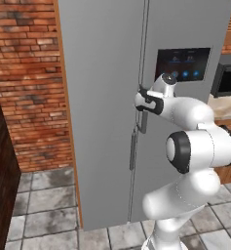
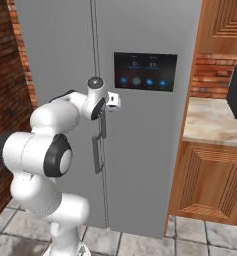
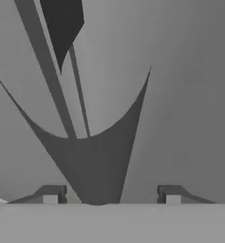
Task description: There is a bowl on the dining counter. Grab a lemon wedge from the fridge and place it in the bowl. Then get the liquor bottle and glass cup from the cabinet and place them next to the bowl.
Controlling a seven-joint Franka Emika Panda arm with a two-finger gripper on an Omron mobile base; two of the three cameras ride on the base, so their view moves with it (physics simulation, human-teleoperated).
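Fridge panel (image 2: 145, 71) display — digits unreadable.

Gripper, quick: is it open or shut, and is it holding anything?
End effector: fingers apart, open, astride the fridge door handle; whether it has a firm grip cannot be told.

This is a home kitchen. A tall grey double-door fridge (image 2: 140, 115) with a dark control panel (image 2: 145, 71) on its right door stands as the main appliance. Left of the fridge runs a red brick wall (image 1: 31, 83); right of it sit carved wooden cabinets (image 2: 210, 182) under a pale stone counter (image 2: 212, 122) carrying a black microwave (image 1: 226, 75). Grey stone tiles (image 1: 44, 215) cover the floor below it.
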